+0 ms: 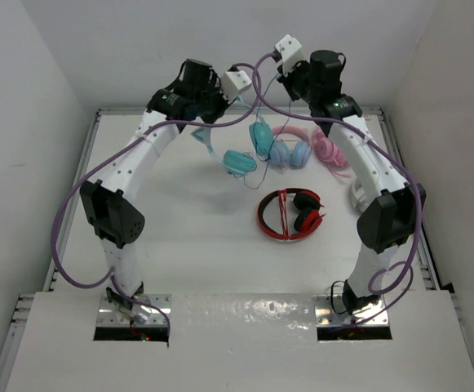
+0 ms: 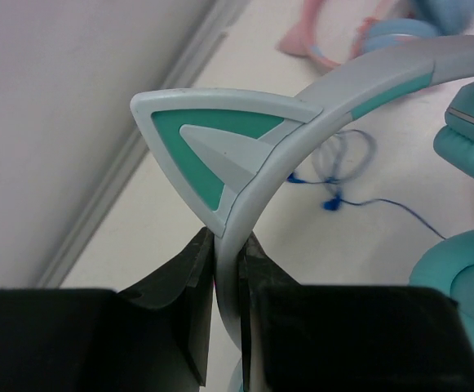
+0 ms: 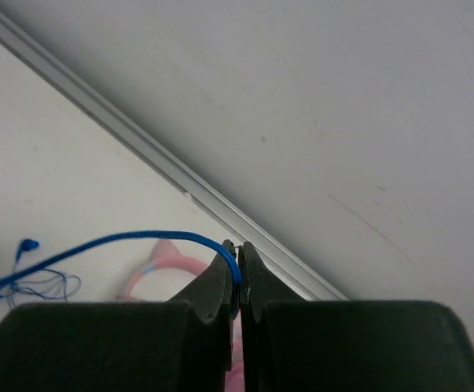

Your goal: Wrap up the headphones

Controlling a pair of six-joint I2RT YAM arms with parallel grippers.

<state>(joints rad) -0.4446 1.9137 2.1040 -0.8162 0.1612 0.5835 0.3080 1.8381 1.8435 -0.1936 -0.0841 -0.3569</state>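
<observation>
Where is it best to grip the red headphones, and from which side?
Grip the thin headband arc, coming from straight above. The red headphones lie flat with the cups folded inside the loop, so the band's outer curve looks free and narrow.

Item 1: pink-banded headphones with blue cups [image 1: 290, 152], recorded on the white table [image 1: 188, 237] beyond the left pincer [image 2: 227, 269].
Item 2: all-pink headphones [image 1: 329, 151], laid just beside them, nearer the right pincer [image 3: 238, 282].
Item 3: red-and-black headphones [image 1: 291, 214], logged well apart from both pincers.
</observation>
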